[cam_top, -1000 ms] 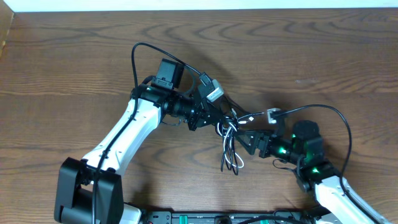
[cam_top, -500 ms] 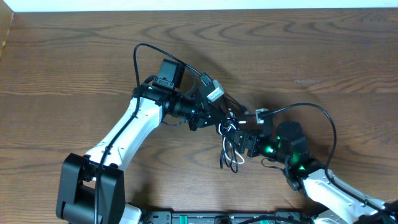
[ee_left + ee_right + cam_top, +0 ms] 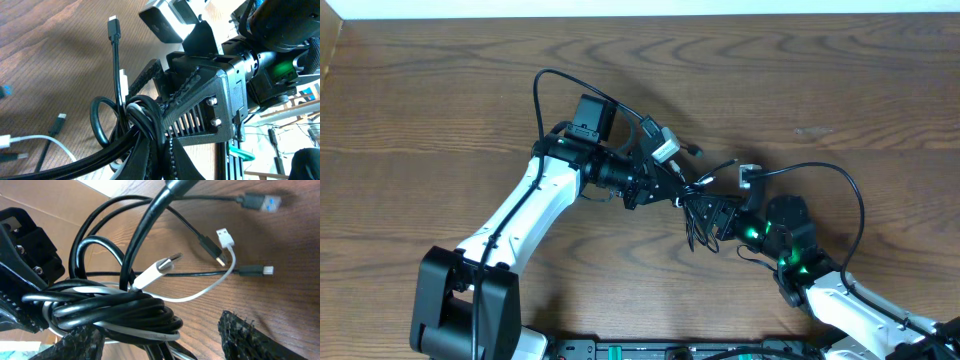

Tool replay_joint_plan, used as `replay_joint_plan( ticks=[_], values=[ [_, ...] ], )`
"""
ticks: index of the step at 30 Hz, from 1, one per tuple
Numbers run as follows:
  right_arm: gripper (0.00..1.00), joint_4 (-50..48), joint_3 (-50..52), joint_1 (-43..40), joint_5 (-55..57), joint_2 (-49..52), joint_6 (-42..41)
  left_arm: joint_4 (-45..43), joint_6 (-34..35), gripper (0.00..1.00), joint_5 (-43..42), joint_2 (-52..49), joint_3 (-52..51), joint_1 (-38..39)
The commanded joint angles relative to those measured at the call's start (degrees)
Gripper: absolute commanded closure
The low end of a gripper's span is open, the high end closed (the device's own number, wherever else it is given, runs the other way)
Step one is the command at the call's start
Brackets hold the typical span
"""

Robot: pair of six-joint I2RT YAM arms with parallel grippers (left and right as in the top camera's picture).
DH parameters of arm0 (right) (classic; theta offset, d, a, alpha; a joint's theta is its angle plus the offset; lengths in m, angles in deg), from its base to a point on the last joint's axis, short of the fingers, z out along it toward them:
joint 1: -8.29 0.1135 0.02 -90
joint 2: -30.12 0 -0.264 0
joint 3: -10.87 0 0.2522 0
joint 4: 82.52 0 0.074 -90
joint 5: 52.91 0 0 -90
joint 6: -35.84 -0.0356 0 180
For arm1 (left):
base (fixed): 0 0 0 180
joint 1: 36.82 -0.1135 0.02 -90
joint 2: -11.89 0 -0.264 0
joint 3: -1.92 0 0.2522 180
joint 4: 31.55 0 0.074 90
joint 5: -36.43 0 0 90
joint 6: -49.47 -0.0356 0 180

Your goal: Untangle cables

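Note:
The black cable [image 3: 115,311] is wound into a tight bundle with the white cable [image 3: 210,288] threaded through it. In the overhead view the bundle [image 3: 693,228] hangs between both grippers at mid-table. My left gripper [image 3: 160,161] is shut on the black strands [image 3: 142,120]; one black plug [image 3: 114,25] sticks up. My right gripper [image 3: 162,342] is open, and the bundle rests against its left finger [image 3: 82,344] with a wide gap to the right finger [image 3: 245,336]. Loose plug ends [image 3: 225,236] lie on the wood. In the overhead view the left gripper [image 3: 675,193] and right gripper [image 3: 712,215] nearly touch.
The wooden table [image 3: 440,110] stretches to a pale far edge [image 3: 620,8]. Thick arm wires arc above each wrist, one on the left [image 3: 542,90] and one on the right [image 3: 835,172]. The left arm [image 3: 520,215] crosses the near-left area.
My right gripper has moved left and up to the bundle. The loops that hung lower have bunched up shorter. The left gripper has stayed shut in place.

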Motion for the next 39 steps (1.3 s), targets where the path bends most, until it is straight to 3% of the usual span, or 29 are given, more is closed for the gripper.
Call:
replay_joint_plan(
  ticks=[1,8,12,14,18,21,30,34,39],
  values=[
    [0.29,-0.33,-0.37,0.74,3.54,0.39,-1.6,0.13,-0.31,0.93,-3.5,-0.48,0.52,-0.2],
    [0.26,-0.63,-0.37,3.02,12.2,2.19,-1.6,0.13,-0.33,0.93,-6.21,-0.5,0.52,-0.15],
    [0.31,-1.81,-0.37,3.56,14.62,3.54,-1.6,0.22,-0.33,0.92,-6.38,-0.5,0.52,-0.13],
    [0.41,-2.32,-0.37,3.56,14.88,4.11,-1.6,0.37,-0.33,0.92,-6.54,-0.5,0.52,-0.13],
    [0.79,-1.16,-0.37,3.54,17.84,5.33,-1.57,0.57,-0.33,0.93,-6.51,-0.5,0.52,-0.15],
    [0.99,1.73,-0.37,3.56,21.03,6.23,-1.57,0.61,-0.35,0.92,-6.47,-0.5,0.52,-0.15],
    [0.96,6.6,-0.37,3.54,21.42,6.49,-1.6,0.55,0.44,0.93,2.38,-0.5,0.52,-0.2],
    [0.91,6.49,-0.42,2.78,14.62,5.11,-1.57,0.22,0.87,0.92,5.03,-0.5,0.52,-0.2],
    [0.85,11.13,-1.95,0.63,6.19,-0.39,-0.26,-2.89,7.43,0.92,10.23,-0.5,0.52,-0.2]
  ],
)
